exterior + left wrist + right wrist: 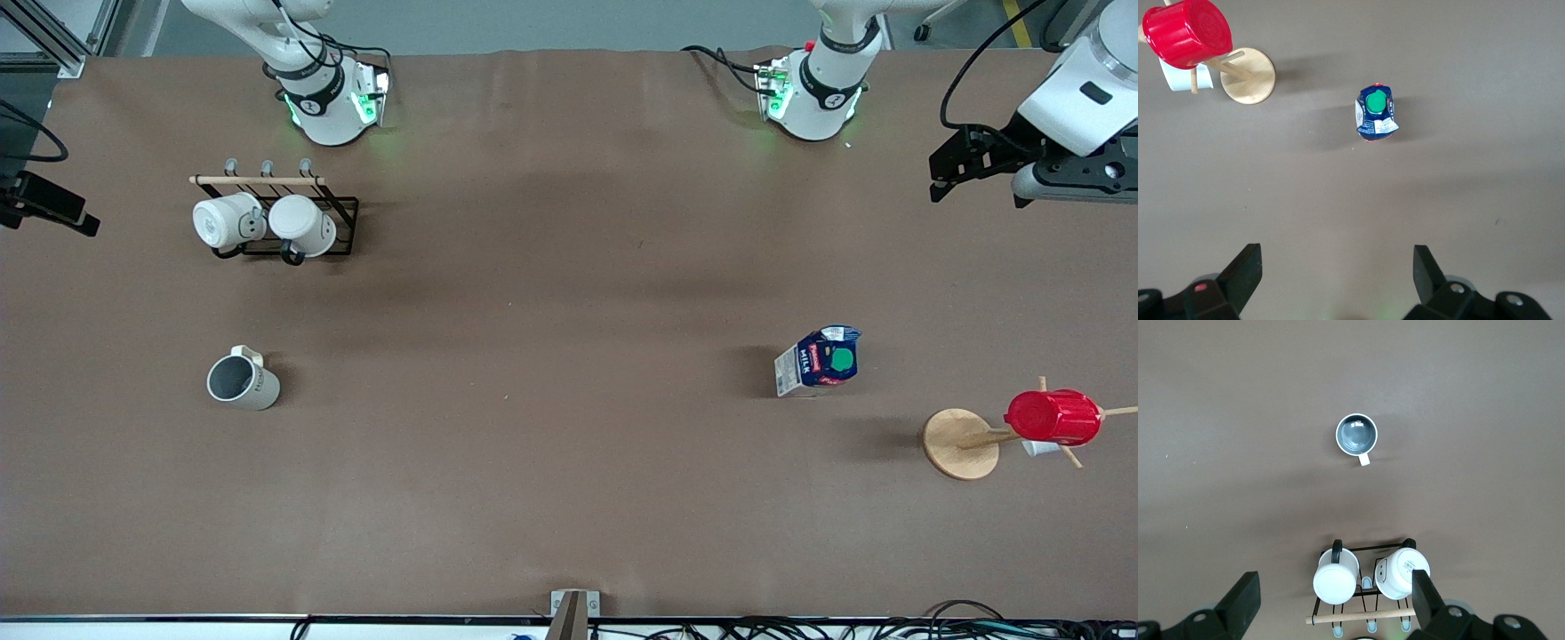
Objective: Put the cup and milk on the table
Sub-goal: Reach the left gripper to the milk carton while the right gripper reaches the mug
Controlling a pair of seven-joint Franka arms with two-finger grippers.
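Note:
The cup point(242, 380) stands upright on the brown table point(569, 267) toward the right arm's end, nearer to the front camera than the mug rack. It also shows in the right wrist view point(1357, 434). The milk point(820, 358) stands on the table toward the left arm's end, green cap up, and shows in the left wrist view point(1375, 112). My left gripper point(976, 173) is open and empty, high over the table's end; its jaws point(1338, 257) stand wide apart. My right gripper point(1336, 583) is open and empty, high over the mug rack.
A black wire rack point(342, 213) with a wooden bar holds two white mugs point(267, 222) near the right arm's base. A wooden stand point(960, 443) carries a red ribbed cup point(1053, 416), nearer to the front camera than the milk.

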